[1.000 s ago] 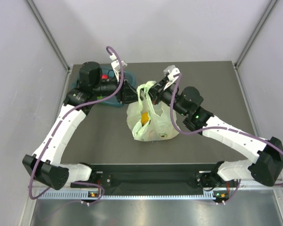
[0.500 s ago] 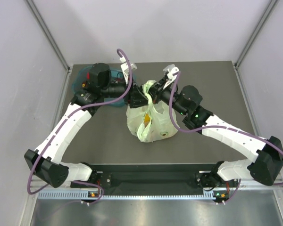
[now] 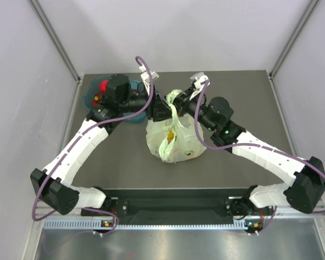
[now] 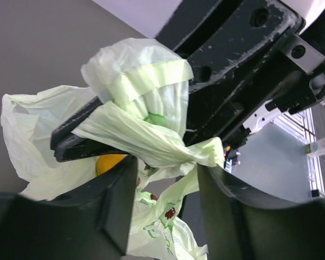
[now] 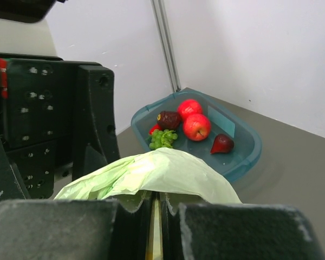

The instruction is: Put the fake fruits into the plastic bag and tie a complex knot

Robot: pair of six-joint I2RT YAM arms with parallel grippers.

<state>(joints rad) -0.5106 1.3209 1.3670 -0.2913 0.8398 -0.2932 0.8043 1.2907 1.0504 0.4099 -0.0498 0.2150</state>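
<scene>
The pale green plastic bag (image 3: 173, 140) sits mid-table with an orange fruit (image 3: 167, 136) showing through it. Its handles (image 3: 175, 106) are pulled up between the two grippers. My right gripper (image 5: 160, 208) is shut on a flat fold of bag handle (image 5: 162, 170). In the left wrist view a handle (image 4: 146, 92) wraps over the right gripper's black fingers (image 4: 216, 81) and bunches into a twist (image 4: 197, 154). My left gripper (image 4: 165, 216) is open, and a strand of bag (image 4: 168, 211) hangs between its jaws. Yellow fruit (image 4: 109, 163) shows inside the bag.
The teal tray (image 5: 244, 157) stands at the back left, partly under my left arm (image 3: 116, 97). It holds two red apples (image 5: 196, 127), a dark purple fruit (image 5: 168, 119), green grapes (image 5: 162, 139) and a dark red fruit (image 5: 222, 143). Grey walls enclose the table.
My left arm has swung right, bringing its gripper up against the bag handles and the right gripper. The handles are drawn tighter and the tray's red fruit is uncovered.
</scene>
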